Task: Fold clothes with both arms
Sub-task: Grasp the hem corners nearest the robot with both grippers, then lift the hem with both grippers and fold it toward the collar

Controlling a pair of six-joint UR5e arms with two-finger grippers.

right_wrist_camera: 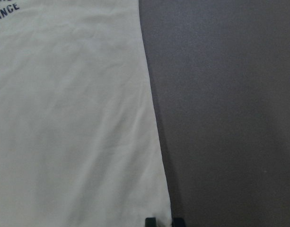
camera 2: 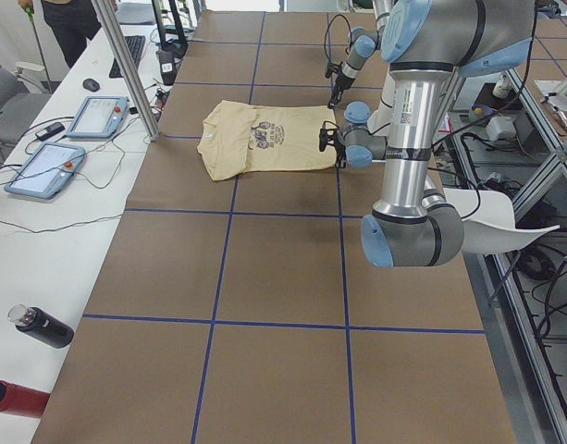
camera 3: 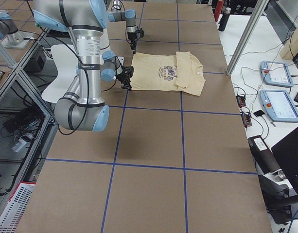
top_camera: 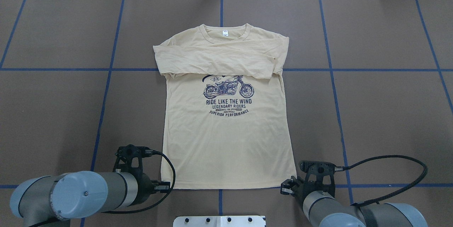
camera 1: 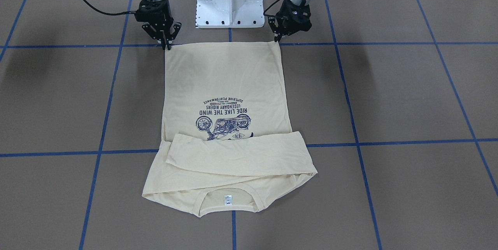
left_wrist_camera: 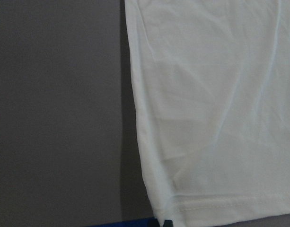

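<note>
The cream-yellow shirt (camera 1: 225,78) lies flat and face up on the brown table, its hem toward the robot's base and its collar at the far side. Both long sleeves (top_camera: 216,59) are folded across the chest, just above the navy motorcycle print (top_camera: 228,89). My left gripper (camera 1: 277,40) is down at the hem's left corner (left_wrist_camera: 159,208) with its fingers drawn together on the cloth. At the hem's other corner (right_wrist_camera: 163,213), my right gripper (camera 1: 168,46) stands the same way, its two dark fingertips (right_wrist_camera: 150,221) closely straddling the cloth's edge.
The white pedestal base (camera 1: 228,0) stands just behind the hem. Blue tape lines (camera 1: 389,43) grid the table. A side bench holds teach pendants (camera 2: 98,116) and bottles (camera 2: 38,326), beside a metal post (camera 2: 126,65). A person (camera 2: 70,18) stands at the bench's far end.
</note>
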